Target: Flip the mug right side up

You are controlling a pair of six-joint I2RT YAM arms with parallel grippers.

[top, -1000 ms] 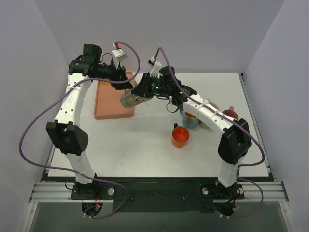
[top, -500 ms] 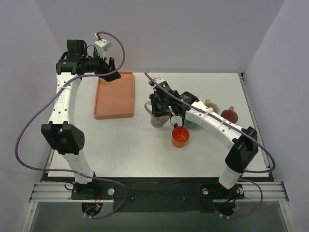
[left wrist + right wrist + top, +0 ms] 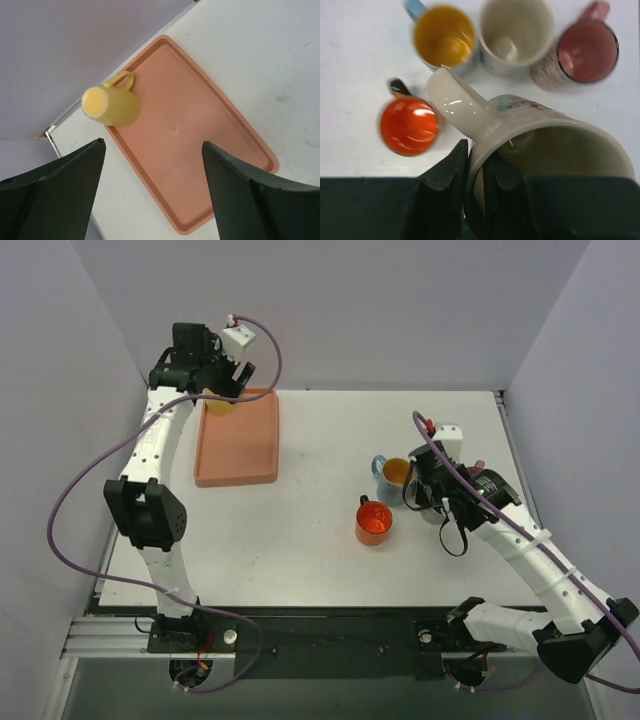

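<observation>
- Right gripper (image 3: 476, 160): fingers clamped together across the rim of the cream printed mug (image 3: 555, 145), one inside the mouth and one outside, next to the handle root. A rim pinch leaves the base free, so the mug can be set down on it.
- The cream printed mug hangs over the right part of the table (image 3: 300, 530), mouth toward the wrist camera and handle pointing far-left. It looks close to upright but tilted. Whether the base touches the table cannot be told.
- Below it stand four open-mouthed mugs: blue mug with yellow inside (image 3: 445, 37), plain cream mug (image 3: 516, 30), pink mug (image 3: 587, 50), and on the near-left the orange mug (image 3: 409, 125). Judgement: the righted mugs are grouped here and the held one is meant for the near side of the row.
- Risk: the gap is tight, and the handle could knock the orange mug on the way down.
- Left gripper (image 3: 153, 145): fingers wide apart, holding nothing, hovering above the far-left corner of the salmon tray (image 3: 190, 130).
- Yellow mug (image 3: 112, 105) sits in that tray corner, handle pointing far. Its top face looks like a closed disc, so it is probably base-up and not yet righted. The spread fingers suit an approach to it.
</observation>
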